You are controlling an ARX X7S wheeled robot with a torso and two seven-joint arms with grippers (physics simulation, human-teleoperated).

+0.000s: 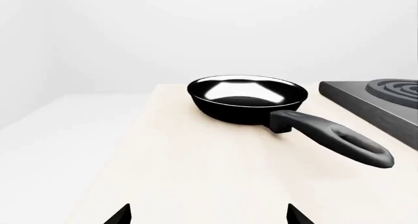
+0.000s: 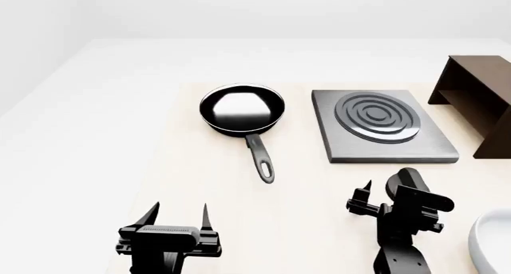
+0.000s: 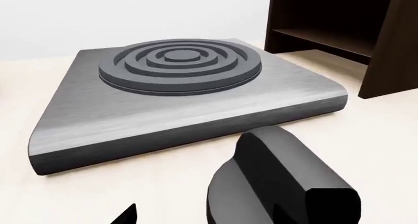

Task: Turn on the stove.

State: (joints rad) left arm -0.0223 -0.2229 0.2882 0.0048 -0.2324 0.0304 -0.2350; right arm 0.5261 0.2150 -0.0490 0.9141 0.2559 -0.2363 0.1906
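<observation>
The stove (image 2: 431,149) is a flat dark-grey slab with a raised ring burner (image 2: 377,116), right of the table's middle; it also fills the right wrist view (image 3: 163,116). Its separate black ridged knob (image 2: 408,181) stands on the table just in front of the slab. In the right wrist view the knob (image 3: 281,185) is close up. My right gripper (image 2: 387,191) (image 3: 207,217) is open, and the knob sits at its far-side finger, covering that tip. My left gripper (image 2: 178,214) (image 1: 209,216) is open and holds nothing, well short of the pan.
A black frying pan (image 2: 242,109) (image 1: 247,98) lies left of the stove, handle toward me. A dark brown wooden box (image 2: 479,100) (image 3: 339,33) stands right of the stove. A white rounded rim (image 2: 493,244) shows at the near right.
</observation>
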